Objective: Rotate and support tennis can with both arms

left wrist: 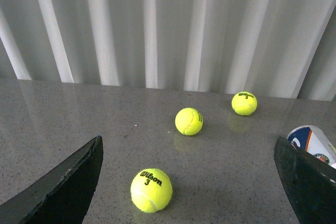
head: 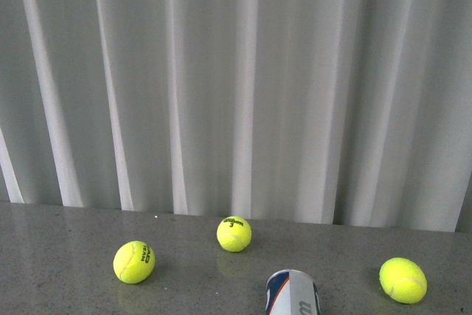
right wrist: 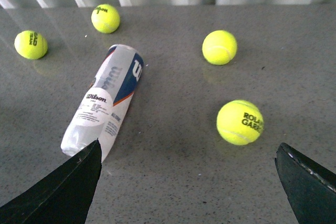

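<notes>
The tennis can (right wrist: pixel 105 100) lies on its side on the grey table, opaque white and blue with Wilson printing. Only its end shows at the bottom of the front view (head: pixel 293 294) and at the edge of the left wrist view (left wrist: pixel 314 142). My right gripper (right wrist: pixel 186 182) is open and empty above the table, one finger (right wrist: pixel 63 192) close to the can's near end. My left gripper (left wrist: pixel 189 182) is open and empty; the can lies just beyond one of its fingers (left wrist: pixel 310 187). Neither arm shows in the front view.
Several yellow tennis balls lie loose on the table: one (right wrist: pixel 240 122) between the right gripper's fingers further out, one (left wrist: pixel 151 190) between the left gripper's fingers, and others (head: pixel 133 262) (head: pixel 234 233) (head: pixel 403 279) towards the white curtain (head: pixel 236 86) at the back.
</notes>
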`<state>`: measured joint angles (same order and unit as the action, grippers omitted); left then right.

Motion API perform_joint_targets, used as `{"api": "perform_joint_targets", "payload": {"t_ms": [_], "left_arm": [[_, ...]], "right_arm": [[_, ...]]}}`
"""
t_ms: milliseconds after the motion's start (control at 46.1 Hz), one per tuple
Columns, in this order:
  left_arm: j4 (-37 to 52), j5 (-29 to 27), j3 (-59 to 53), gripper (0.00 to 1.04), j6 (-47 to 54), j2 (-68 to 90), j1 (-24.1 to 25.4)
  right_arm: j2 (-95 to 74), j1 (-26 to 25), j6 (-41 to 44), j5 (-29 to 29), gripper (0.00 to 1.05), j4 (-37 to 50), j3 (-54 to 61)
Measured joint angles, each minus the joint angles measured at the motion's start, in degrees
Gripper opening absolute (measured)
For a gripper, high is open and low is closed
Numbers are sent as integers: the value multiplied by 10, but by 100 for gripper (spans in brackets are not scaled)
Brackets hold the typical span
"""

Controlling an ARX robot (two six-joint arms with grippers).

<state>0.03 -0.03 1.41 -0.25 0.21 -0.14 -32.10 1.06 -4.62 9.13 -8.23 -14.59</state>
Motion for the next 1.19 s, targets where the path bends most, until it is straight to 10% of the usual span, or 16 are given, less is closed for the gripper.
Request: {"api": "perform_joint_targets", "payload": {"t_ms": [412, 1193], "left_arm": [[0, 0, 0, 98, 0, 0, 0], [0, 0, 0, 98, 0, 0, 0]], "right_arm": [[-564, 119, -71, 19, 98, 108, -248], [-875, 194, -182, 3, 98, 89, -477]]}}
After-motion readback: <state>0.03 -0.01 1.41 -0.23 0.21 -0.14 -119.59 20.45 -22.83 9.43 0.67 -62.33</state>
